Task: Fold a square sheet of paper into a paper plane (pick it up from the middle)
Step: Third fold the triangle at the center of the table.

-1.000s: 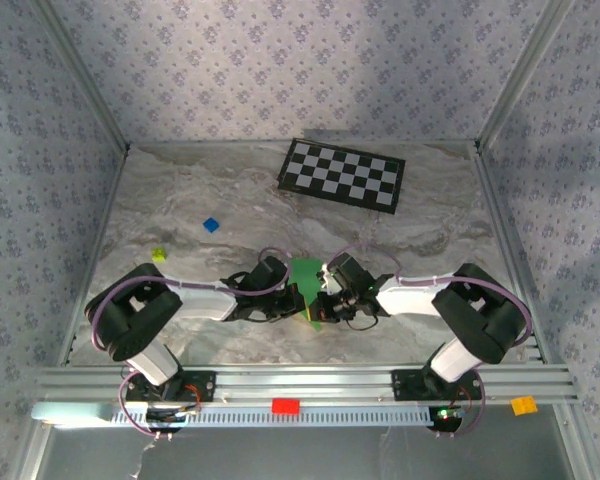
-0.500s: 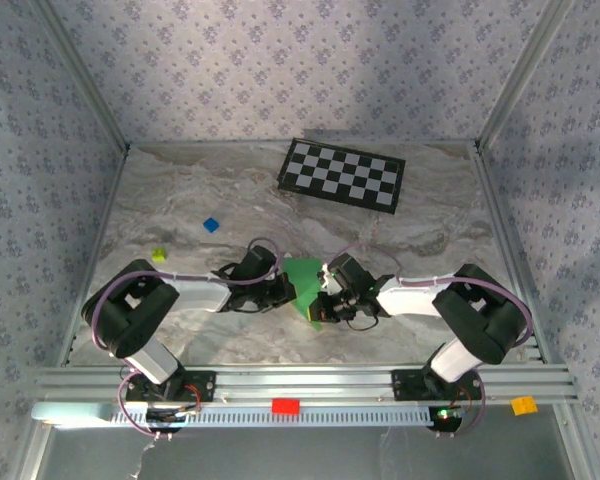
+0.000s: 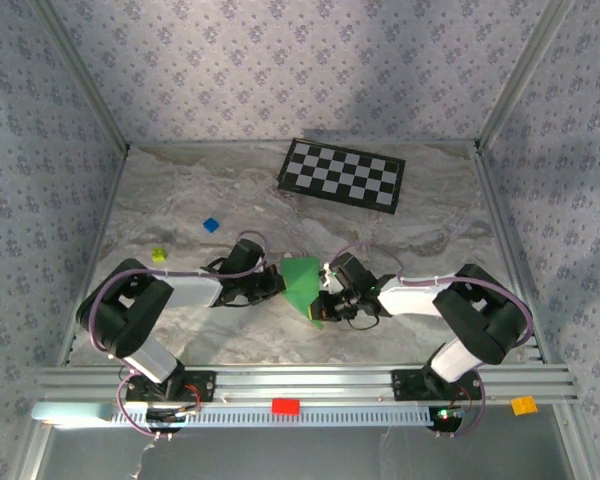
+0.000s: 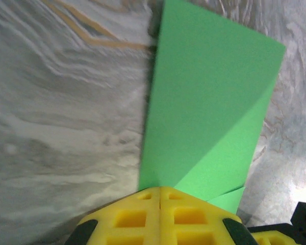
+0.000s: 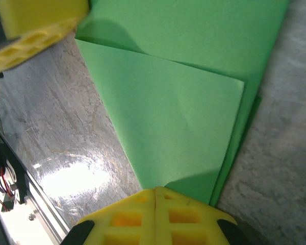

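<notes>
L gripper (image 4: 159, 189), R gripper (image 5: 155, 191): creased paper (image 4: 209, 102)

Our arms bend low and inward; left end effector (image 4: 159, 190) and right end effector (image 5: 155, 191), facing, each press the green paper (image 3: 302, 278).

Your paper (image 3: 302, 278) is bright green; the counter (image 3: 180, 200) is grey marble with tan veins. Your left hand (image 4: 159, 188) and right hand (image 5: 155, 190) are yellow with black edges. The checkerboard (image 3: 342, 174) is black and white. There's a blue block (image 3: 211, 225) and a yellow-green block (image 3: 159, 254). The walls (image 3: 280, 70) carry a lilac flower print.
</notes>
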Controlling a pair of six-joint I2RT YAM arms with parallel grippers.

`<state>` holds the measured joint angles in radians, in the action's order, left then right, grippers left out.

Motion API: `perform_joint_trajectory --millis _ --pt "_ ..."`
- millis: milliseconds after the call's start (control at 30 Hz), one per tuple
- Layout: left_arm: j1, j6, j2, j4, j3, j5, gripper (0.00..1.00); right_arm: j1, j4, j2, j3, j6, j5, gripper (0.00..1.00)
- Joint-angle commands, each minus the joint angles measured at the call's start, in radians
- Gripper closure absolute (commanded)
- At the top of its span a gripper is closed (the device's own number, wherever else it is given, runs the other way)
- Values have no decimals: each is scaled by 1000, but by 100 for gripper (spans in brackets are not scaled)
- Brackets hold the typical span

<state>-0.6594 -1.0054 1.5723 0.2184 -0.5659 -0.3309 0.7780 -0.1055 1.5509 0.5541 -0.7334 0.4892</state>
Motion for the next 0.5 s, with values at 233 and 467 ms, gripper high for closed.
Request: perform_joint_trajectory --millis 233,467 --pt "-43 -1 -191 -38 5 54 91 -19 153 24 -26 31 -52 100" --pt "-153 -30 -100 46 6 27 94 -21 150 29 -28 26 -57 100"
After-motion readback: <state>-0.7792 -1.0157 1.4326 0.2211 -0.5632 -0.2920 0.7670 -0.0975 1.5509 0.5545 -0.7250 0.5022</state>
